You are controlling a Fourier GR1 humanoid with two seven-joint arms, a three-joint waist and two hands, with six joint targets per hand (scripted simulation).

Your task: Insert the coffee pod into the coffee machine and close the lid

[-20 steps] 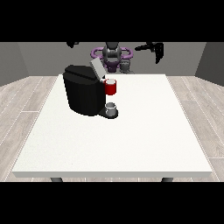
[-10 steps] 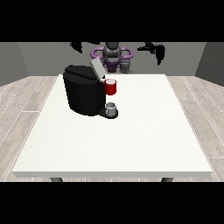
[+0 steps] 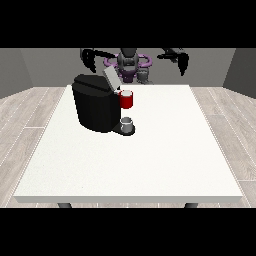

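Observation:
The black coffee machine point(image 3: 96, 104) stands on the left half of the white table point(image 3: 165, 150), with its grey lid point(image 3: 109, 78) tilted up and open. A red thing at the machine point(image 3: 127, 99) sits at its front, and a grey thing point(image 3: 128, 123) rests on its base below. Another small grey thing point(image 3: 144, 76) shows at the table's far edge, near the robot's body. The hand at the view's left point(image 3: 90, 59) and the hand at the view's right point(image 3: 182, 63) both hang raised behind the far edge, fingers relaxed, holding nothing.
The robot's torso point(image 3: 128, 62) is behind the far edge at the middle. Bare white tabletop spreads to the right of the machine and towards the near edge. Wooden floor surrounds the table.
Both hands have sunk slightly; the one at the view's right has also drifted a little outwards. The machine and the grey things have not moved.

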